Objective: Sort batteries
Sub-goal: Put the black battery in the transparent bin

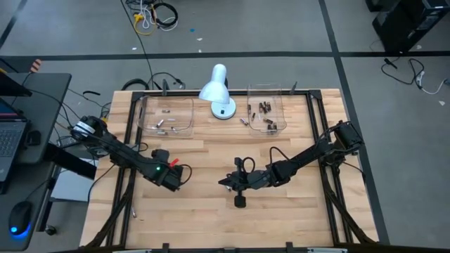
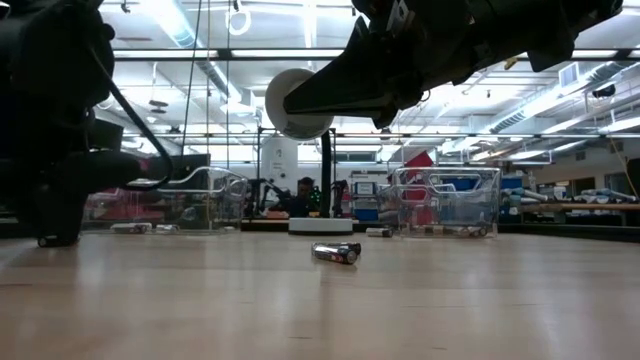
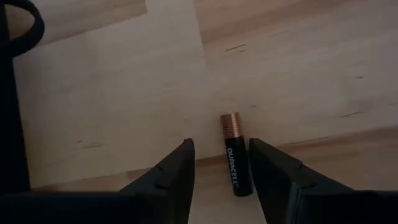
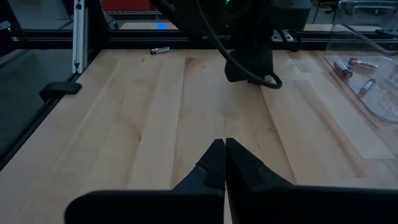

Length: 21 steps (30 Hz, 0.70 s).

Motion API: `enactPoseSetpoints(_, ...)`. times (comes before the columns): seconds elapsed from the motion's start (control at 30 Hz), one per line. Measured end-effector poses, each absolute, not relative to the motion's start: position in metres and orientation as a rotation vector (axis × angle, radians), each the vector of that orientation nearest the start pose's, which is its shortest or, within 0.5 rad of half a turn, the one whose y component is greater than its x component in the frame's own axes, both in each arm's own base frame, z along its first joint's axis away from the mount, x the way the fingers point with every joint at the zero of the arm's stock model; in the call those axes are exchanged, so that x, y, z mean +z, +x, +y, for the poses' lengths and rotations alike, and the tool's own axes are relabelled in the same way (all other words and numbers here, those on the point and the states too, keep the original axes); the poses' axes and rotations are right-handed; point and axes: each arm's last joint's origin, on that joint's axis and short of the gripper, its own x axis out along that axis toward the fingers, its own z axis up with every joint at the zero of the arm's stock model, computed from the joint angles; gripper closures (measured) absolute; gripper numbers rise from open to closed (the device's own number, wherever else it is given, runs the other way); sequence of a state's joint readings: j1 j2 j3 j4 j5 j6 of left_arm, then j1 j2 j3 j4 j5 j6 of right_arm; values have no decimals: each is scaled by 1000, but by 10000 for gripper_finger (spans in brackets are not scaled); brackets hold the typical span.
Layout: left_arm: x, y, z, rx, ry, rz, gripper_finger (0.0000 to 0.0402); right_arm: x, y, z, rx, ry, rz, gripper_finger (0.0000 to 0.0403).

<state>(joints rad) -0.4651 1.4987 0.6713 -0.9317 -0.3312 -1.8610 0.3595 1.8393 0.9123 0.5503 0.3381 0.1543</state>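
A copper-and-black battery [image 3: 235,155] lies flat on the wooden table between the fingers of my left gripper [image 3: 221,144], which is open and points steeply down at the table's left part [image 1: 177,178]. My right gripper [image 4: 224,146] is shut with nothing in it and hovers over the table's middle [image 1: 226,182]. Below it a silvery battery [image 2: 335,252] lies on the wood. Another battery [image 4: 160,50] lies near the table's left edge. Silvery batteries [image 1: 163,125] lie in the far-left clear tray [image 1: 184,105]. Dark ones [image 1: 265,109] lie in the far-right clear tray [image 1: 280,98]. My left gripper comes from above, with its fingers on either long side of the battery and lying along it. The battery's black end [image 3: 242,183] is very close to one finger [image 3: 267,174]. I cannot tell whether they touch. The battery rests on the table.
A white desk lamp [image 1: 218,91] stands at the far edge between the two trays. One loose battery [image 1: 244,121] lies just outside the right tray. A black frame rail [image 4: 78,37] borders the table's left side. Bare wood lies along the near edge.
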Motion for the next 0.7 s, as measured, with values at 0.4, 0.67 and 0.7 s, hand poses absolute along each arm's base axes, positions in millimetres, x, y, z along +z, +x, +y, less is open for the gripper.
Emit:
enactPoseSetpoints(0.4, 124, 177, -77, 1136, -700, 1047, 273, 163, 353, 122, -6, 25, 353, 403)
enactPoseSetpoints(0.67, 123, 176, -76, 1138, -674, 1024, 378, 163, 353, 123, -5, 25, 352, 403)
enactPoseSetpoints(0.7, 123, 176, -76, 1140, -670, 1022, 386, 163, 353, 123, -5, 25, 352, 403)
